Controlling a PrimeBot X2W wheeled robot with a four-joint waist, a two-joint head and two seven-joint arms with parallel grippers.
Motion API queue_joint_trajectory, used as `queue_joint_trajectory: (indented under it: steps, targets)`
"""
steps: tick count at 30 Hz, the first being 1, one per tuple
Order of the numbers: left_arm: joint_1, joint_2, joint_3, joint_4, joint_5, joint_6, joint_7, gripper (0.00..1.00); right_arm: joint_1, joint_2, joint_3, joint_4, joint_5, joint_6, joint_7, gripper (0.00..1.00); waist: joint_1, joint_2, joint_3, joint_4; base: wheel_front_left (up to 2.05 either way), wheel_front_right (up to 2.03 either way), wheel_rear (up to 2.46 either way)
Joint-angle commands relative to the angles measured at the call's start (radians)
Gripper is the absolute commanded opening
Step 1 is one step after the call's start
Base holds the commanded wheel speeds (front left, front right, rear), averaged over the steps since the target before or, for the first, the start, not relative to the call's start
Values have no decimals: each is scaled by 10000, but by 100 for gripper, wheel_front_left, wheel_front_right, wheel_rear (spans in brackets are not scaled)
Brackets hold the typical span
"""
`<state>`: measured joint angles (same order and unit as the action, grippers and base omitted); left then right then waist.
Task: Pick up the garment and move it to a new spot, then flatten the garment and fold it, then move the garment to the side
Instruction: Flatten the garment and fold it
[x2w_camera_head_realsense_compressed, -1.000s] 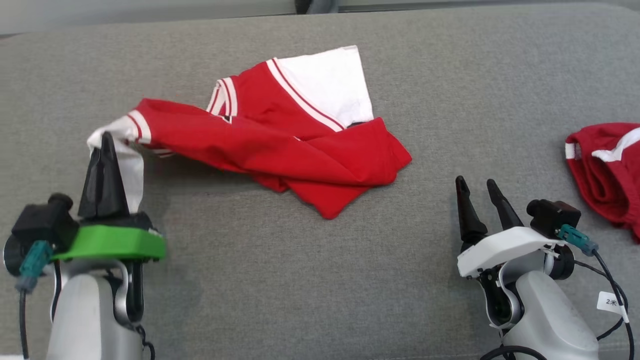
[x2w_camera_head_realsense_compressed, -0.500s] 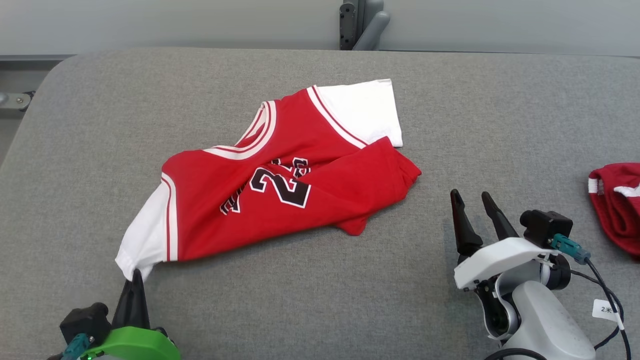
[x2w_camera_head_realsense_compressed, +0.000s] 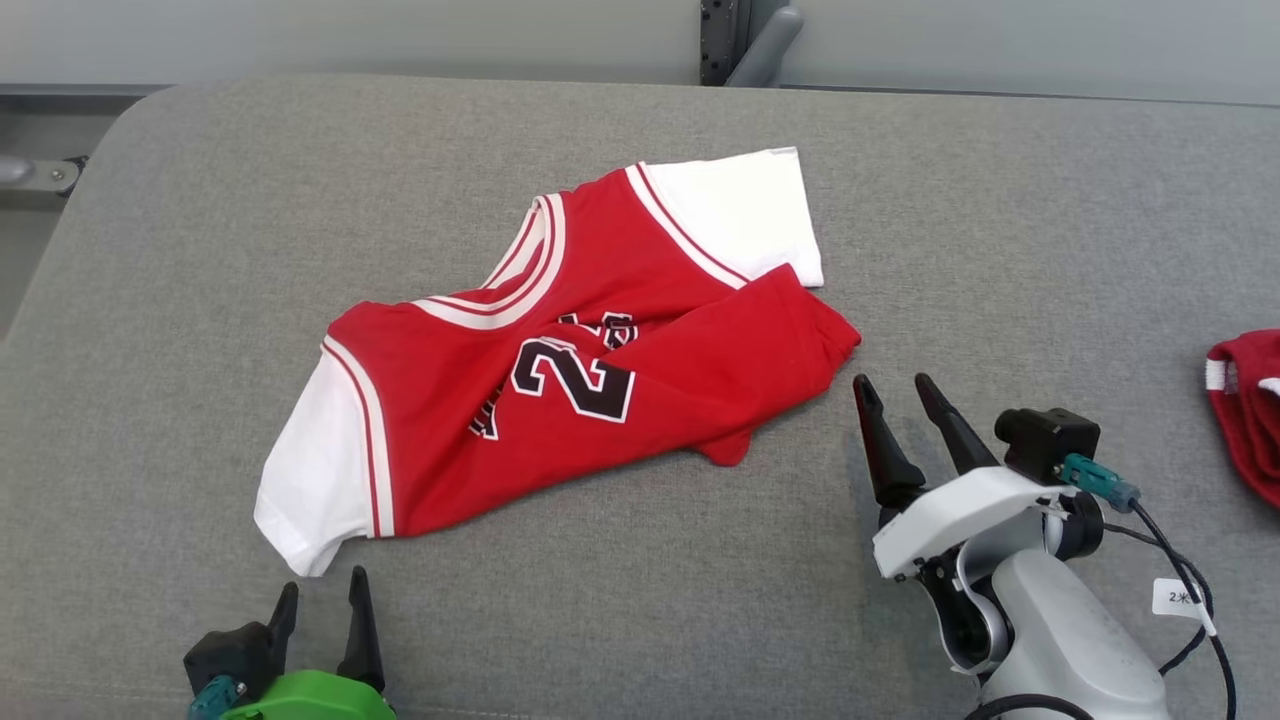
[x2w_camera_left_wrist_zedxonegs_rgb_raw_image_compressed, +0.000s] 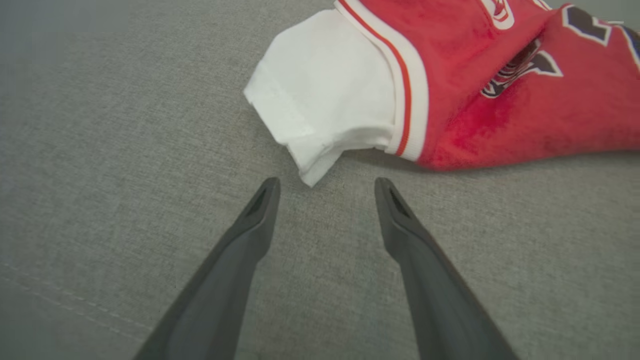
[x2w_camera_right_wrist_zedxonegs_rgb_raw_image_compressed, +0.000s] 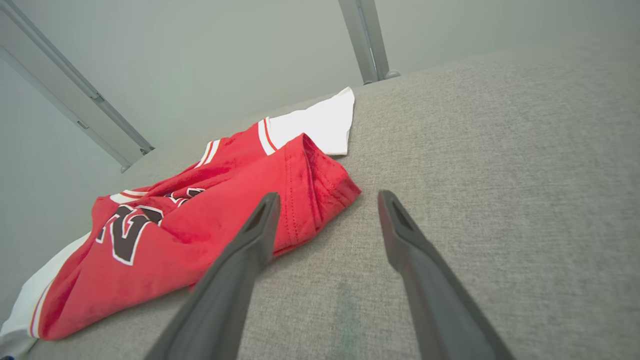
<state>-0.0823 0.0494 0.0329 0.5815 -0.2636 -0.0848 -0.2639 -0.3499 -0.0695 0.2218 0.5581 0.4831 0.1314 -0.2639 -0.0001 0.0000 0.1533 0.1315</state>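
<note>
Beside red jersey (x2w_camera_head_realsense_compressed: 560, 370), left end effector (x2w_camera_head_realsense_compressed: 323, 582) wide, right end effector (x2w_camera_head_realsense_compressed: 891, 380) wide, second garment (x2w_camera_head_realsense_compressed: 1250, 410) in head view

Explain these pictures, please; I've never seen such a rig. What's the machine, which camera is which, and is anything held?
It is a wheeled robot with two arms. The wide picture comes from a camera on its head, looking down at a grey fabric-covered surface. The other two come from cameras on the wrists, each looking along that arm's two dark fingers. A rumpled red and white jersey with a black number lies in the middle; another red and white garment sits at the right edge. The green-based left gripper stands open just short of the jersey's white sleeve; the white-based right gripper stands open near its red hem. Neither holds anything.
</note>
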Motion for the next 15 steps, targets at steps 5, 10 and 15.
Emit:
queue_joint_trajectory:
  steps: [5,10,15]
  targets:
    - [-300,31,-545,-190,-289,124,-1,100,-447,-185,391,342,203,-15,-3,100,1,0,483,549,0,0,0]
    - [-479,29,-985,-405,-501,222,-1,100,-815,-290,534,861,326,-15,-3,100,1,0,787,862,0,0,0]
    - [-556,28,-1179,-555,-623,325,-1,100,-995,-318,745,1085,454,-15,-3,61,1,0,975,947,0,0,0]
